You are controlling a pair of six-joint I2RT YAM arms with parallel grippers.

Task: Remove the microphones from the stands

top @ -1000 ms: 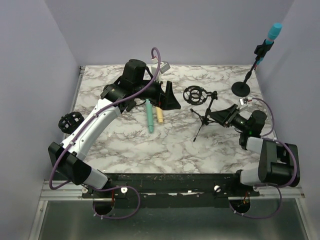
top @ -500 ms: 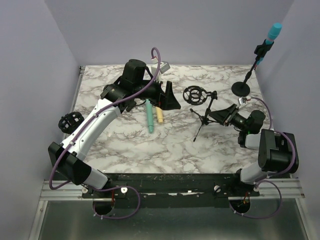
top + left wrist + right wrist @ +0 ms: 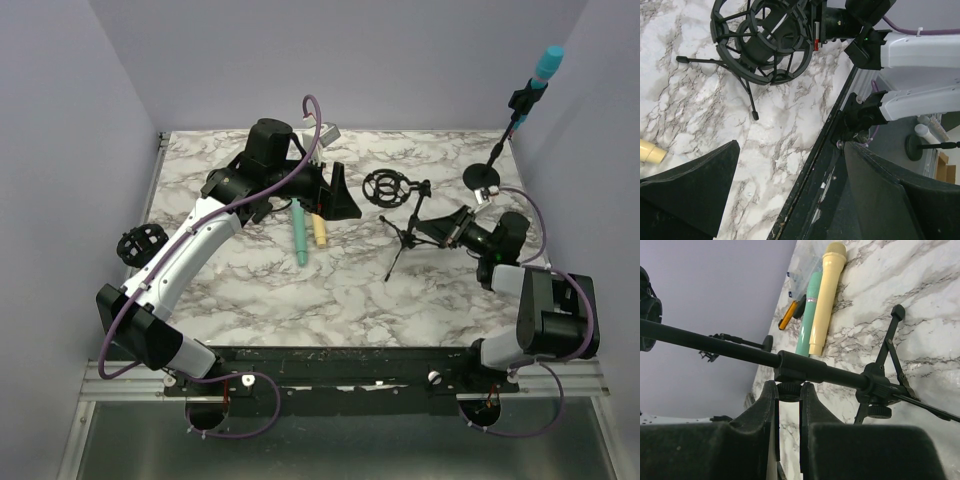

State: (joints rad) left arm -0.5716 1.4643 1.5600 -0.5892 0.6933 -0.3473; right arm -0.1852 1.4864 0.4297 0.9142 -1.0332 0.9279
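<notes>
Two loose microphones (image 3: pixel 300 240), one tripod stand (image 3: pixel 405 236)

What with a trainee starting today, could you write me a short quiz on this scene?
1. True or false: the right hand is shut on the tripod stand.
2. The left hand is: A open, B shut, C out of view?
3. Fill in: the blue microphone sits atop the tall ____.
Key: 1 true; 2 A; 3 stand.
</notes>
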